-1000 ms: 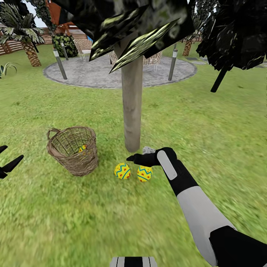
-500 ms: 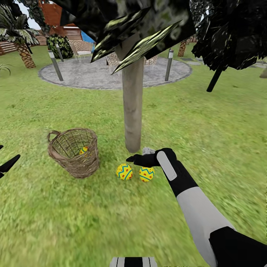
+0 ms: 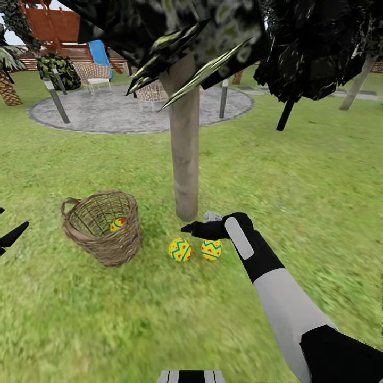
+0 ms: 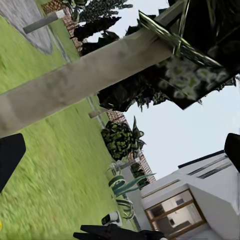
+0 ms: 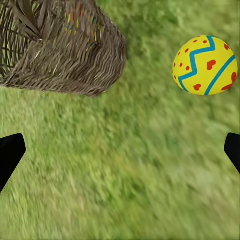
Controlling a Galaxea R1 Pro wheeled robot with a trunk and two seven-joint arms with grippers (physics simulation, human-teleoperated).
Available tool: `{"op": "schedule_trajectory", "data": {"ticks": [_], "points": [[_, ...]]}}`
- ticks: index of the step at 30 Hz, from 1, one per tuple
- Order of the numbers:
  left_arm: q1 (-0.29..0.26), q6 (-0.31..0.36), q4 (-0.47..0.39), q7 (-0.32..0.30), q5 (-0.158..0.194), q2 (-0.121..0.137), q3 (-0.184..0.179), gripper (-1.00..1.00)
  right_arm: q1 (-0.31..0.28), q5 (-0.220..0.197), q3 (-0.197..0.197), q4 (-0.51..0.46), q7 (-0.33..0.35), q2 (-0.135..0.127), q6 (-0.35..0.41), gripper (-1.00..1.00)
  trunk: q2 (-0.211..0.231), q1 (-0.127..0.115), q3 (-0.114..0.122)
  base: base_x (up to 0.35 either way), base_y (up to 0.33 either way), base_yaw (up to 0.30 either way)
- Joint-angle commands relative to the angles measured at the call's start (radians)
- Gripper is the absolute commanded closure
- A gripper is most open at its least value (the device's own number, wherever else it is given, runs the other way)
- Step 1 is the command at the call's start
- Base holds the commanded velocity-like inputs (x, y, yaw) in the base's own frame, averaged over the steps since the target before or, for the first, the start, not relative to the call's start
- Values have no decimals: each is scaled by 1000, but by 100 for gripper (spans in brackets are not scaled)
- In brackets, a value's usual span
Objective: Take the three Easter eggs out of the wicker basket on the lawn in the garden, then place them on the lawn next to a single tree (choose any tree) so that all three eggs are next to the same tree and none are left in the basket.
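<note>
1. Fingers of the right gripper point(image 3: 192, 229) are spread w/ nothing between them; the wrist view has both dark tips at the frame edges over bare grass. Left gripper point(image 3: 8, 236) sits at the head view's edge, tips apart, also empty.
2. Two Easter eggs point(image 3: 180, 249) point(image 3: 211, 249) lie side by side on the lawn point(image 3: 133, 319), just below the right gripper and near the foot of the tree trunk point(image 3: 184, 154).
3. Third egg point(image 3: 118, 224) sits inside the wicker basket point(image 3: 101, 229), just left of the pair.
4. Handling, my guess: eggs are light, hard-shelled, smooth and round, so prob. slippery and apt to roll. Best grip is across the widest middle, coming down through the basket mouth.
5. Basket prob. light and may tip or slide if a finger catches the braided rim.
6. Hard to read: third egg is mostly hidden behind the weave; the left gripper is cut off by the frame; the tree's crown is cut off at top.
</note>
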Motion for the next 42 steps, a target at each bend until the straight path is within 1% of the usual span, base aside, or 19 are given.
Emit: {"op": "schedule_trajectory", "data": {"ticks": [1, 9, 18, 24, 42], "points": [[0, 4, 0, -5, -3, 0, 1, -100, -1, -10, 1, 0, -10, 0, 3, -100, 0, 0, 0, 0, 270, -148], [0, 4, -2, -6, -3, -3, 1, -100, -1, -11, 0, 2, -10, 0, 3, -100, 0, 0, 1, -46, 74, -25], [0, 5, -2, -6, -3, 0, 1, -100, -1, -11, 0, 0, -10, 0, 3, -100, 0, 0, 1, -186, 247, -3], [0, 5, -1, -6, -3, 2, 2, -100, -1, -11, 0, -1, -9, -1, 3, -100, 0, 0, 6, -100, 311, -222], [0, 6, -8, -6, -3, 3, 1, -100, 0, -8, 0, -2, -8, -3, 3, -100, 0, 0, 22, -4, 328, -253]]}}
